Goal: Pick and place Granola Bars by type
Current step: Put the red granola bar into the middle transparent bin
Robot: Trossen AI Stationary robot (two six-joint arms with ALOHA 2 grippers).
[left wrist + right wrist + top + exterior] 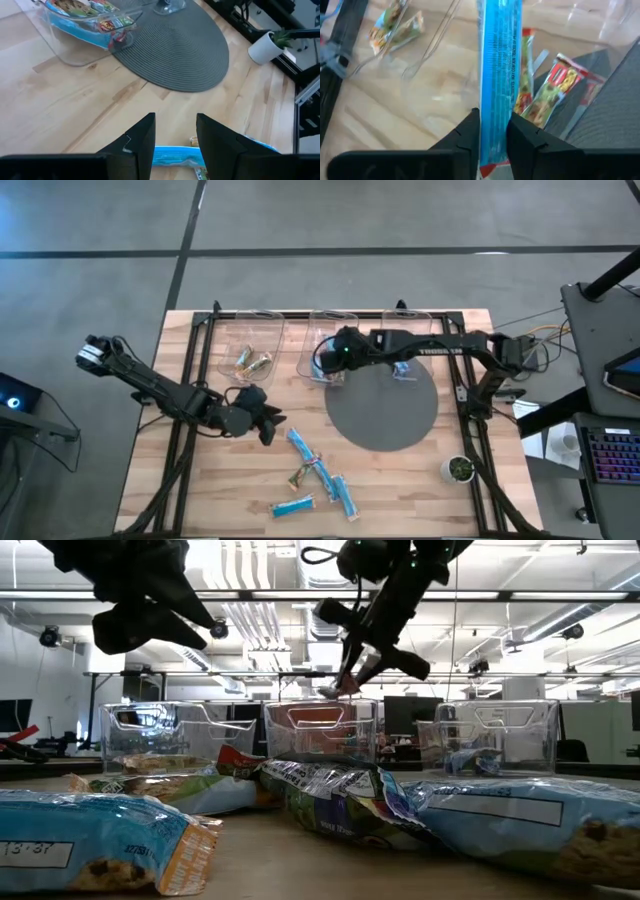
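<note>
The right claw (492,132) hangs over the middle clear plastic bin (328,345), pinching a bright blue wrapped granola bar (499,75) between its fingers, above the red-and-green wrapped bars (555,90) in that bin. The left claw (175,137) hovers low over the wooden desk (200,470), fingers parted and empty, beside the loose blue and tan bars (315,475).

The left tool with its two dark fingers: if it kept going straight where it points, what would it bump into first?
Most likely the bright blue wrapped granola bar lying on the wooden table just ahead of the left tool, whose fingers stand open. Depth is hard to judge, so it might touch the tabletop beside it instead.
</note>
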